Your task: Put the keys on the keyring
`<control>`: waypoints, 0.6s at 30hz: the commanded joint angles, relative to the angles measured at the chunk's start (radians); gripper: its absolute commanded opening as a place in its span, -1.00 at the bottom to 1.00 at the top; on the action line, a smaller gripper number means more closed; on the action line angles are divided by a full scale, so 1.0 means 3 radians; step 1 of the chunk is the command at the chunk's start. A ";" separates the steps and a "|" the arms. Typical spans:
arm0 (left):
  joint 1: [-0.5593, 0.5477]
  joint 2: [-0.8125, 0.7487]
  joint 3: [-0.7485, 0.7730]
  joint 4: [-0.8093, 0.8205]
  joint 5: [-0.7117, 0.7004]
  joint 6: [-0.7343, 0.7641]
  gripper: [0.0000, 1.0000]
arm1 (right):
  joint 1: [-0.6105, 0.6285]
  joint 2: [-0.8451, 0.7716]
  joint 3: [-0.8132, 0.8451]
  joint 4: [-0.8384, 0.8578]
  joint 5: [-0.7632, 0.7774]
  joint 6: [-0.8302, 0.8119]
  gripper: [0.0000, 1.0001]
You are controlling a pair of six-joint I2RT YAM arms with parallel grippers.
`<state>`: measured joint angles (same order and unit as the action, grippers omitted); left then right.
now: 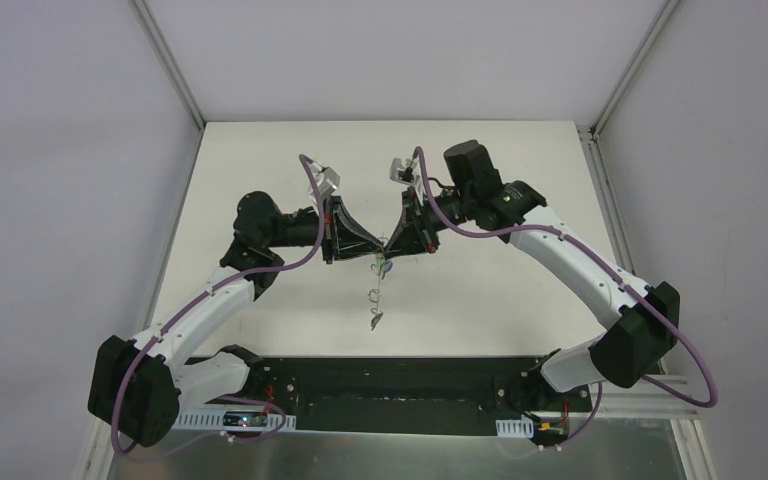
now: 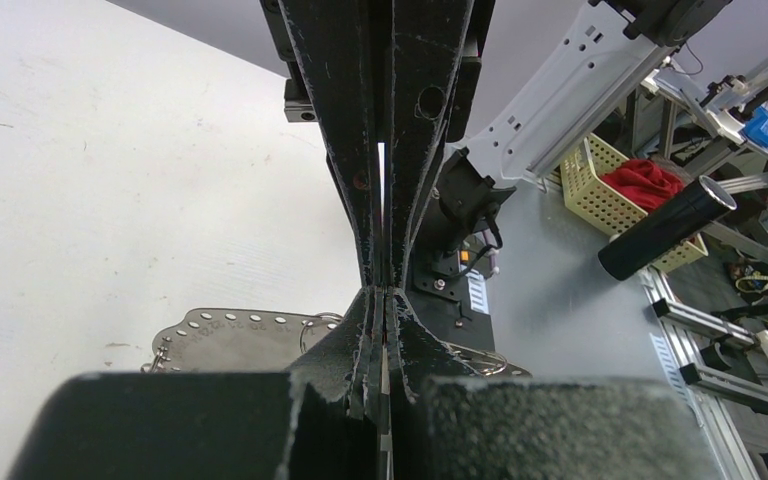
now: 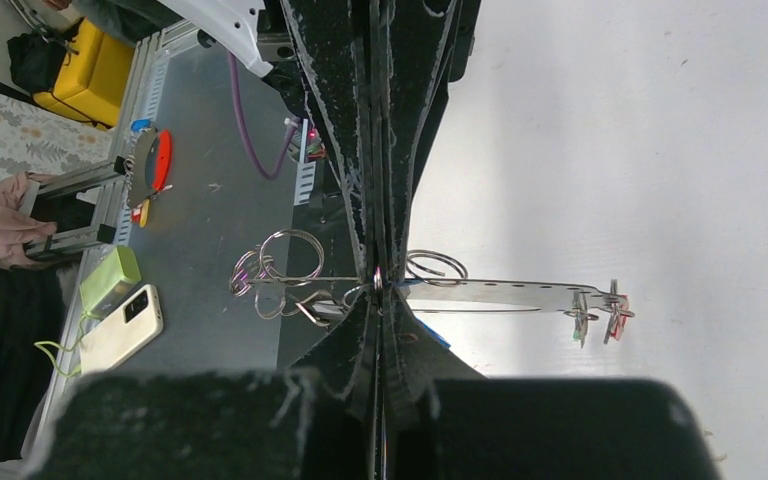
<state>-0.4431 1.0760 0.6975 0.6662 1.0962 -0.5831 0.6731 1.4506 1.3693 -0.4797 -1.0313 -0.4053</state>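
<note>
1. Keyring [image 3: 500, 293]: it hangs in the air over the table [image 1: 520, 300], at the spot where my two grippers meet tip to tip.
2. From my right wrist it shows edge-on as a thin flat silver strip. It runs through the pinch point.
3. Keys [image 3: 595, 312] with small coloured tags dangle at its far end.
4. Loose wire rings [image 3: 282, 258] bunch at its other end.
5. My left gripper [image 2: 380, 300] is clenched, and the keyring hangs from its tips.
6. My right gripper [image 3: 378, 300] is also squeezed tight, nose to nose with the left. I cannot tell whether it pinches any metal.
7. From above, the bunch trails down below both tips toward the near edge.
</note>
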 commanded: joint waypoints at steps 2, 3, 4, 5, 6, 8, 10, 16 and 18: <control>0.0050 -0.0092 0.0147 -0.0105 -0.0004 0.0294 -0.96 | 0.0033 -0.0081 0.0109 -0.0148 0.0186 -0.0186 -1.00; 0.0050 -0.0096 0.0184 -0.0259 -0.0011 0.0383 -0.90 | 0.0047 -0.0083 0.0130 -0.0192 0.0264 -0.0219 -1.00; 0.0050 -0.0101 0.0227 -0.0408 -0.0026 0.0500 -0.80 | 0.0068 -0.0080 0.0142 -0.0230 0.0337 -0.0252 -1.00; 0.0050 -0.0108 0.0267 -0.0555 -0.0050 0.0577 -0.69 | 0.0091 -0.0073 0.0159 -0.0274 0.0409 -0.0280 -1.00; 0.0050 -0.0109 0.0307 -0.0660 -0.0068 0.0636 -0.64 | 0.0124 -0.0071 0.0164 -0.0296 0.0480 -0.0306 -1.00; 0.0050 -0.0101 0.0351 -0.0782 -0.0091 0.0685 -0.49 | 0.0172 -0.0036 0.0184 -0.0345 0.0573 -0.0339 -1.00; 0.0050 -0.0106 0.0372 -0.0824 -0.0105 0.0705 -0.40 | 0.0214 0.0001 0.0217 -0.0392 0.0642 -0.0356 -1.00; 0.0050 -0.0136 0.0410 -0.1215 -0.0095 0.1035 -0.32 | 0.0250 0.0074 0.0311 -0.0422 0.0659 -0.0315 -1.00; 0.0041 -0.0140 0.0429 -0.1333 -0.0091 0.1144 -0.32 | 0.0252 0.0101 0.0339 -0.0435 0.0645 -0.0299 -1.00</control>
<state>-0.4366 1.0592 0.7807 0.3500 1.0645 -0.3466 0.7425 1.4754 1.4048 -0.6048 -0.8318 -0.4877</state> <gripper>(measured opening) 0.339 0.009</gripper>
